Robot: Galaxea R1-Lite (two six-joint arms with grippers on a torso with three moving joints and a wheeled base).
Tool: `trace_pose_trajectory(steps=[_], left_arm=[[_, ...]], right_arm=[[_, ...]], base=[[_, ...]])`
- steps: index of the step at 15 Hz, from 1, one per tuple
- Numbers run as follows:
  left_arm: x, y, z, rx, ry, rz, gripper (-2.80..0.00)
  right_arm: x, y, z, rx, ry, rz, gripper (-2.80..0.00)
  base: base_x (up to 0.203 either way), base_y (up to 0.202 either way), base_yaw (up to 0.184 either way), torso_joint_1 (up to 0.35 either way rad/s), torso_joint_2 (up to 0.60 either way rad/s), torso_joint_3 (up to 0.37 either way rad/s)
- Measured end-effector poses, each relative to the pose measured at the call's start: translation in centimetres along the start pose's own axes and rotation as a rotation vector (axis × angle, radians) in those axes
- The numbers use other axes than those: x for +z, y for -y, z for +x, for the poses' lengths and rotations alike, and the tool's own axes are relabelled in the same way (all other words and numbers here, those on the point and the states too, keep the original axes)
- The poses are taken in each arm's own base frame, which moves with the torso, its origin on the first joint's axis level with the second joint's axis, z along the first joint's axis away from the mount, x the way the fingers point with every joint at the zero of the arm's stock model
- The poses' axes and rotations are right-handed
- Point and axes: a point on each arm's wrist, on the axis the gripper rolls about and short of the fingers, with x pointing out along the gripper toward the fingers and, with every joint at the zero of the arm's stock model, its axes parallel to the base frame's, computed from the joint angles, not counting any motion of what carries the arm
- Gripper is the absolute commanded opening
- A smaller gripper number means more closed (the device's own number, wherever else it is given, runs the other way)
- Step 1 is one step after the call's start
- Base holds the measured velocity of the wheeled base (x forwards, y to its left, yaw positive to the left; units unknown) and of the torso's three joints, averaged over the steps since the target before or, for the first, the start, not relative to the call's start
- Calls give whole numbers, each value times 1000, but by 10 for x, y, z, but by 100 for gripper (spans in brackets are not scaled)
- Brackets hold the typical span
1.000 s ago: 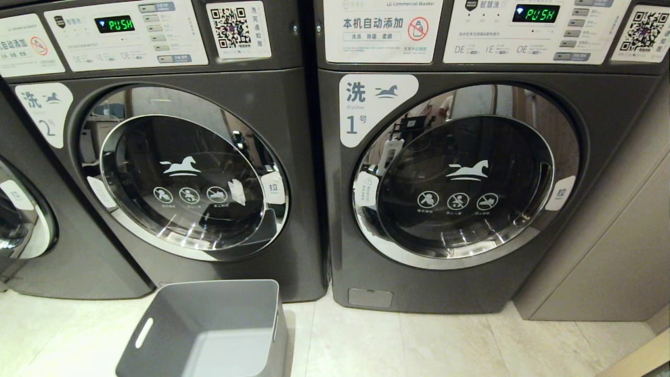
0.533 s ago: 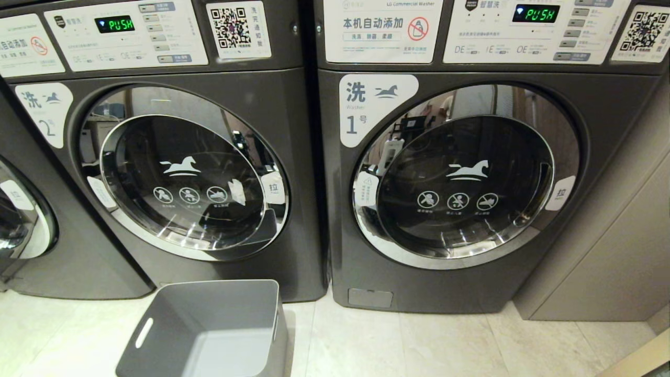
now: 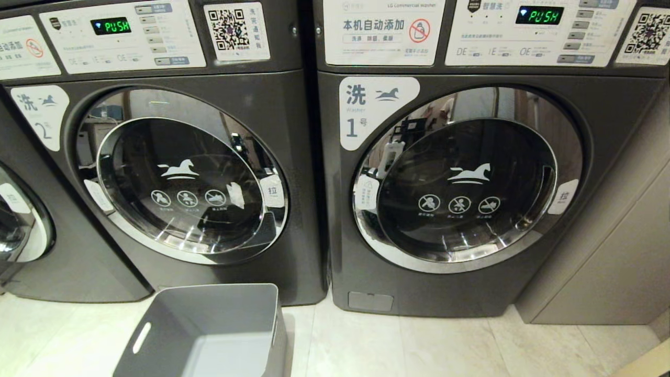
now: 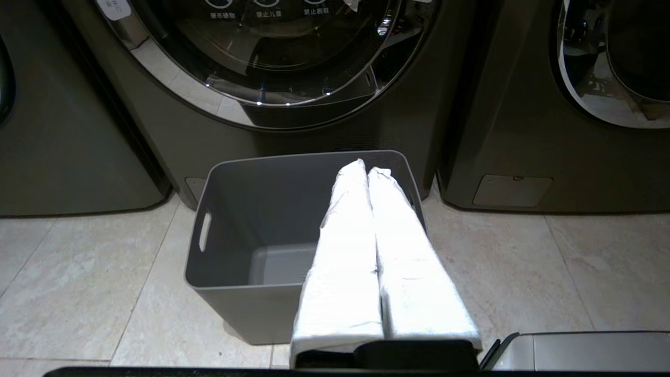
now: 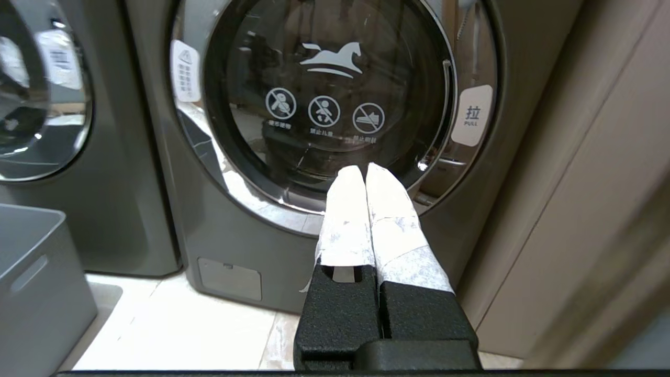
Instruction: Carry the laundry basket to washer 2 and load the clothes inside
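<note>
The laundry basket [image 3: 209,330] stands on the floor [image 3: 445,345] just before washer 2 [image 3: 172,157], whose round door [image 3: 180,175] is closed; the basket looks bare (no clothes show in any view). The left hand [image 4: 367,170] hangs clenched on nothing above the basket's rim, and the right hand [image 5: 358,173], likewise clenched and holding nothing, faces washer 1 [image 5: 335,104]. Carrying seems finished; loading, judging by the bare tub, may be too.

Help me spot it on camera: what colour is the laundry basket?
Plain grey, inside and out: the laundry basket shows best in the left wrist view.
</note>
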Motion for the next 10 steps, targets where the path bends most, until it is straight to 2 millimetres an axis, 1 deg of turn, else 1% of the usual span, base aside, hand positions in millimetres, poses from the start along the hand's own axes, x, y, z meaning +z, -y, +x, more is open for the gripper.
trace_pose_trajectory(steps=[6,7,8,10], left_arm=[[0,0,0,0,0,0,-280],[0,0,0,0,0,-1,-280],[0,0,0,0,0,-1,-280],[0,0,0,0,1,-2,-280]], right_arm=[[0,0,0,0,0,0,-280],[0,0,0,0,0,0,-280],[0,0,0,0,-1,0,-280],[0,0,0,0,0,0,-280]], base=[[197,0,-1,5,3,1],[147,0,1,4,2,0],[70,0,1,21,2,-2],[0,0,0,0,0,0]])
